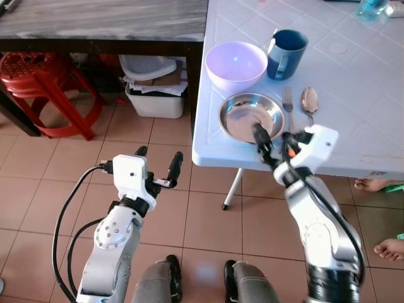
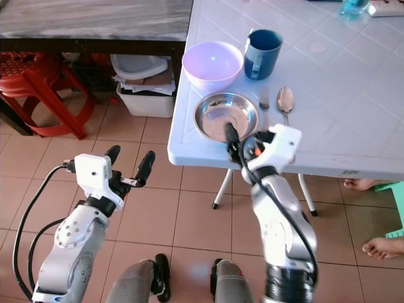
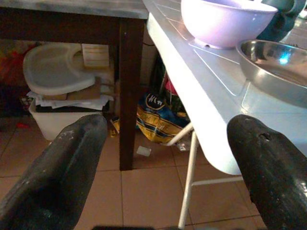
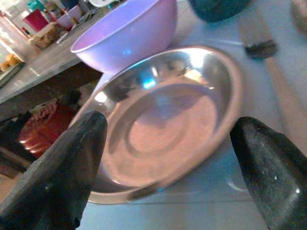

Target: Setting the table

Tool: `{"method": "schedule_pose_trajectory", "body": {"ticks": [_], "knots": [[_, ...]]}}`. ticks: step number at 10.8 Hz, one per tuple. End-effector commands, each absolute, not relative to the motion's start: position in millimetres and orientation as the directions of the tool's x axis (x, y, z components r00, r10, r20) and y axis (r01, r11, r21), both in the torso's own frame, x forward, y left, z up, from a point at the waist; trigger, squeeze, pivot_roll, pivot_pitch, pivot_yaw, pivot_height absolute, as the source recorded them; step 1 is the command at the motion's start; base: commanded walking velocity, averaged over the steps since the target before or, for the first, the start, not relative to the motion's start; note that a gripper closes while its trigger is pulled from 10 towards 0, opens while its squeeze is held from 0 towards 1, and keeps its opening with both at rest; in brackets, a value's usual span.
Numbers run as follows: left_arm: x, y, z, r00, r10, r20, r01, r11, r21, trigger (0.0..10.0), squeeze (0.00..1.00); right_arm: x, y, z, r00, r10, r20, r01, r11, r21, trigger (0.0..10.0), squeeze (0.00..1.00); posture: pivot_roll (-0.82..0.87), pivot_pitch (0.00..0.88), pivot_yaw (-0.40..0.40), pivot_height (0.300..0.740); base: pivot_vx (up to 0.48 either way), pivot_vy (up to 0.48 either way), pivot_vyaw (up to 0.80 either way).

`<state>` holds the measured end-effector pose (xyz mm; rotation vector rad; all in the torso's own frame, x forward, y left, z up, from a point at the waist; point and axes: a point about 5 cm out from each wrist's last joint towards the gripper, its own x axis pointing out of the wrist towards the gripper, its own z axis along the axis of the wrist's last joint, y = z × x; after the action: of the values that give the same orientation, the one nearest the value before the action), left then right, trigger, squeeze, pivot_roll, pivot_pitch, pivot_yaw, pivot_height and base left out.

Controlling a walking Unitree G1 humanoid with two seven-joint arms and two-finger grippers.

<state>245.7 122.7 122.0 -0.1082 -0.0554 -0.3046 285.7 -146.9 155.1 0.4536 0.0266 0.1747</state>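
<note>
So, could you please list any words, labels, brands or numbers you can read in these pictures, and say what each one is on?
No text can be read for certain.
Yellow and blue bag under the white table: large dark lettering, too blurred and creased to read.
Small label at the white table's front edge: too small to read.
Blue mug, purple bowl, steel plate, fork, spoon: no markings visible.

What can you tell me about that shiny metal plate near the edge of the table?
The metal plate is round, shallow and silvery, seemingly steel, with a raised rim and nothing on it. It sits upright near the white table's front edge, just before the purple bowl, with a fork beside it. The right end effector hovers open over its near rim.
</note>
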Motion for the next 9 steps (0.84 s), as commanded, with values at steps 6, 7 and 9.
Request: {"method": "schedule_pose_trajectory", "body": {"ticks": [6, 7, 9], "knots": [[233, 127, 119, 0.944, -0.327, 0.031, 0.329, 0.94, -0.088, 10.0, 0.0, 279, -142, 139, 0.976, 0.201, -0.084, -0.128, 0.839, 0.528, 0.0, 0.0, -0.02, 0.247, 0.035, 0.74, 0.0, 0.0, 0.0], [231, 131, 117, 0.949, -0.314, 0.018, 0.314, 0.945, -0.089, 10.0, 0.0, 278, -141, 138, 0.975, 0.201, -0.096, -0.121, 0.841, 0.527, 0.0, 0.0, -0.02, 0.254, 0.033, 0.74, 0.0, 0.0, 0.0], [228, 139, 115, 0.947, -0.321, -0.011, 0.32, 0.944, -0.08, 10.0, 0.0, 281, -141, 135, 0.971, 0.199, -0.13, -0.1, 0.838, 0.537, 0.0, 0.0, -0.01, 0.278, 0.013, 0.74, 0.0, 0.0, 0.0]]}}
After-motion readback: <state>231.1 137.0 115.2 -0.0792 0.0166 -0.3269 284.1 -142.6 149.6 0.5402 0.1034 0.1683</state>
